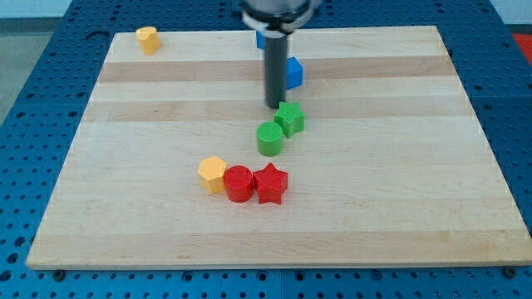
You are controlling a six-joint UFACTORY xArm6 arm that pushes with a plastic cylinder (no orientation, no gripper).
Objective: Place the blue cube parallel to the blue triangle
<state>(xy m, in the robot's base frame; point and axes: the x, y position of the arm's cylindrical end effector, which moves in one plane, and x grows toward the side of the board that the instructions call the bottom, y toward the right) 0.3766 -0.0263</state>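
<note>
**Blue cube must slide level with the blue triangle**

Blue is the colour of both task blocks, and both sit near the top of the wooden counter [465,208]. The blue cube [293,72] lies just to the view's right of the dark rod, partly covered by it. A second blue block [259,38], which I take to be the blue triangle, shows only as a small piece at the rod's left, under the arm; its shape I cannot confirm.

My tip [275,106] rests on the counter below the blue cube and just above the green star [290,119], very near to it or touching; I cannot tell which. The arm carries no claw, so there is nothing to be released or clenched; it only pushes.

To do this step well, I judge the tip should first move away from the green star without disturbing it or the green cylinder [269,139] beside it. Then it should come behind the cube on the side opposite to the wanted direction and push through the middle of that face, slowly, because an off-centre contact would turn the cube. The red cylinder [238,183], red star [271,183] and the two yellow blocks [213,174] [148,39] are well apart and need no care.
</note>
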